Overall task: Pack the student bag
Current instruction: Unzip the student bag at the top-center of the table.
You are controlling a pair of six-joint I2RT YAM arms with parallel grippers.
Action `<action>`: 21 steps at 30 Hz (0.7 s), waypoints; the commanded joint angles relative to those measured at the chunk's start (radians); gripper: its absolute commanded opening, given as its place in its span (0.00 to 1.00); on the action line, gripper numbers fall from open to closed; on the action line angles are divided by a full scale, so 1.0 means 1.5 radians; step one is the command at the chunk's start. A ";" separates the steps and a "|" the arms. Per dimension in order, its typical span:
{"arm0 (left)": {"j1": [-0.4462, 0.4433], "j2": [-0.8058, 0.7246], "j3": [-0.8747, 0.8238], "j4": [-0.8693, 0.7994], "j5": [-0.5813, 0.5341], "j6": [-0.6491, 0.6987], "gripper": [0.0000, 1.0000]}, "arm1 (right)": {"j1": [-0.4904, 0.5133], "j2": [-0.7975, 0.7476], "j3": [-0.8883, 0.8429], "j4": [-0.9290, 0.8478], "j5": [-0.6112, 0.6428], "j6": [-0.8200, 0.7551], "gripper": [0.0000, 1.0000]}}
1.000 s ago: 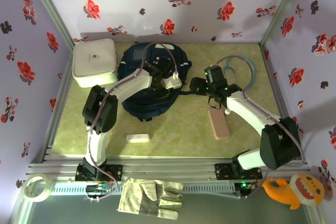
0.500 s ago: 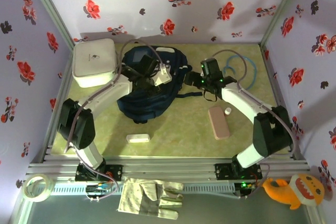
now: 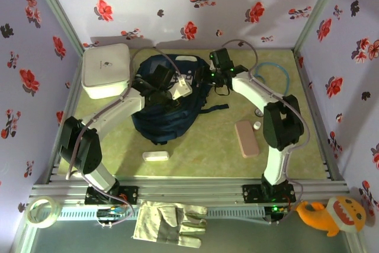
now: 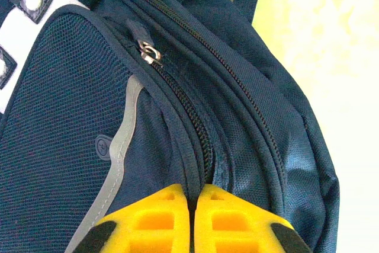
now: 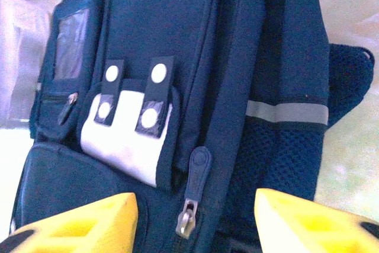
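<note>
On my overhead feed the student bag [image 3: 159, 117] lies flat on the green table [image 3: 201, 152], left of the middle and toward the far side, with the white rounded box [image 3: 106, 70] just beside it at the far left. Both arms reach in over the bag: the left arm comes up from the near left with its wrist over the bag's middle, and the right arm bends across from the right to the bag's far right corner. Through the left wrist camera I see the left gripper [image 4: 192, 199] closed, its yellow fingers [image 4: 148, 223] pressed together right on the zip seam along the bag's side. I cannot tell whether any fabric is caught between them. A silver zip slider [image 4: 150, 55] sits farther up that seam, apart from the fingers. Through the right wrist camera the right gripper [image 5: 195, 223] stands open, jaws wide apart, and a zip pull [image 5: 188, 211] on a dark tab hangs in the gap, touching neither finger. Beyond it I see the bag's grey-white front patch [image 5: 124, 143] under two snap straps. To the right of the bag lie a pink case [image 3: 246, 138] and a small white cap [image 3: 257, 125] just beside it. A small white block [image 3: 156, 156] lies near the bag's near edge, and a blue cable loop [image 3: 275, 75] lies at the far right.
</note>
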 commanded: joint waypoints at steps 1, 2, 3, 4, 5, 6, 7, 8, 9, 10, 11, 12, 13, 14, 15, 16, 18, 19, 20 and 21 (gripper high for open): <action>0.003 -0.035 -0.001 0.028 0.030 -0.021 0.06 | 0.003 0.050 0.064 -0.043 -0.007 -0.024 0.47; 0.003 -0.035 -0.002 0.029 0.031 -0.024 0.06 | 0.005 0.065 0.081 -0.053 -0.006 -0.030 0.45; 0.003 -0.034 -0.004 0.029 0.032 -0.024 0.06 | 0.007 0.077 0.097 -0.063 0.001 -0.036 0.43; 0.003 -0.034 -0.004 0.028 0.034 -0.025 0.06 | 0.010 0.089 0.115 -0.079 0.011 -0.043 0.41; 0.003 -0.034 -0.006 0.030 0.035 -0.027 0.06 | 0.013 0.101 0.130 -0.093 0.022 -0.049 0.41; 0.003 -0.034 -0.008 0.031 0.037 -0.027 0.06 | 0.016 0.108 0.138 -0.101 0.029 -0.054 0.41; 0.003 -0.033 -0.008 0.030 0.037 -0.026 0.06 | 0.018 0.116 0.146 -0.110 0.039 -0.058 0.41; 0.003 -0.033 -0.009 0.031 0.038 -0.028 0.06 | 0.021 0.124 0.157 -0.121 0.046 -0.062 0.41; 0.003 -0.033 -0.009 0.031 0.039 -0.028 0.06 | 0.023 0.131 0.164 -0.130 0.053 -0.065 0.41; 0.003 -0.032 -0.009 0.030 0.040 -0.027 0.06 | 0.025 0.138 0.171 -0.142 0.059 -0.066 0.41; 0.003 -0.032 -0.009 0.031 0.040 -0.028 0.06 | 0.026 0.143 0.177 -0.148 0.064 -0.067 0.40; 0.003 -0.031 -0.010 0.032 0.041 -0.028 0.06 | 0.028 0.146 0.179 -0.153 0.067 -0.067 0.39; 0.003 -0.031 -0.010 0.032 0.041 -0.028 0.06 | 0.028 0.148 0.179 -0.157 0.070 -0.068 0.37; 0.003 -0.030 -0.010 0.033 0.041 -0.028 0.06 | 0.029 0.147 0.181 -0.161 0.075 -0.067 0.36; 0.003 -0.030 -0.010 0.033 0.041 -0.028 0.06 | 0.029 0.146 0.181 -0.168 0.083 -0.066 0.35; 0.003 -0.029 -0.010 0.032 0.041 -0.028 0.06 | 0.029 0.142 0.179 -0.172 0.092 -0.064 0.34; 0.003 -0.028 -0.010 0.033 0.041 -0.027 0.06 | 0.029 0.132 0.177 -0.183 0.117 -0.060 0.33; 0.003 -0.027 -0.010 0.033 0.041 -0.028 0.06 | 0.028 0.125 0.173 -0.187 0.125 -0.058 0.32; 0.003 -0.027 -0.010 0.032 0.041 -0.028 0.07 | 0.028 0.115 0.168 -0.187 0.129 -0.055 0.32; 0.003 -0.026 -0.010 0.033 0.041 -0.028 0.07 | 0.027 0.106 0.160 -0.185 0.129 -0.053 0.32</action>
